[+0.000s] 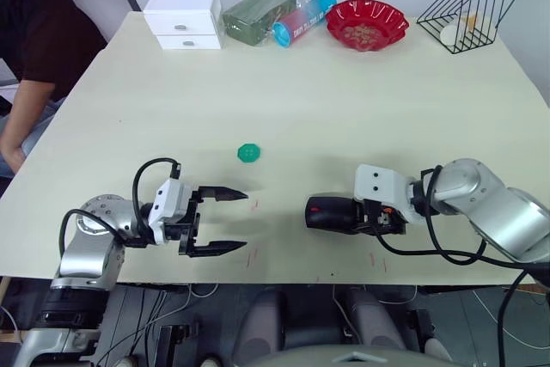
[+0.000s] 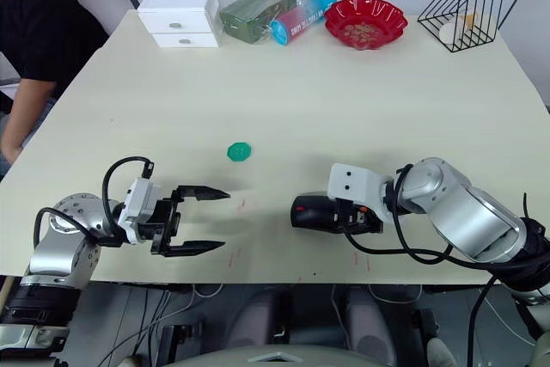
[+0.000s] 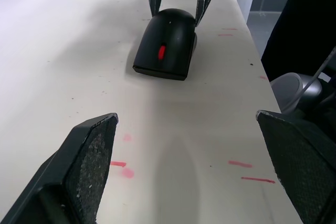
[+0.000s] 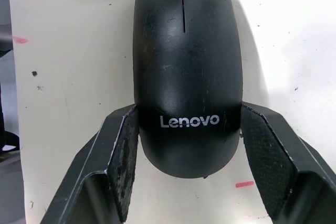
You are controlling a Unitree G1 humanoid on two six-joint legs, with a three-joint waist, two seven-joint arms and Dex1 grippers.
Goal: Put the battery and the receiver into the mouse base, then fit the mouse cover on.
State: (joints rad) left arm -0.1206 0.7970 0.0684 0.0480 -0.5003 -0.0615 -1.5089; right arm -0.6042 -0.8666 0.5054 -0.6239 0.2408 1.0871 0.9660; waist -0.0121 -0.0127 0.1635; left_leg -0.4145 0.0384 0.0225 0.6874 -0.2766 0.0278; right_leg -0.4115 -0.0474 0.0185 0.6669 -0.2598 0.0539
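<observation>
A black mouse lies near the table's front edge, its red wheel facing my left arm. The glossy mouse cover [image 4: 184, 77], marked Lenovo, sits on top of the mouse base [image 1: 325, 214]. My right gripper [image 4: 189, 109] is shut on the mouse's rear, one finger pressed to each side. My left gripper [image 1: 243, 221] hovers open and holds nothing, a short way to the mouse's left, pointing at it. The battery and the receiver are hidden.
A green toothed disc [image 1: 249, 153] lies on the table beyond the left gripper. Along the far edge stand a white drawer box [image 1: 182, 16], a green packet [image 1: 258, 13], a blue-pink tube [image 1: 305, 16], a red bowl [image 1: 368, 23] and a wire rack [image 1: 468, 10]. A person [image 1: 34, 49] sits at the left.
</observation>
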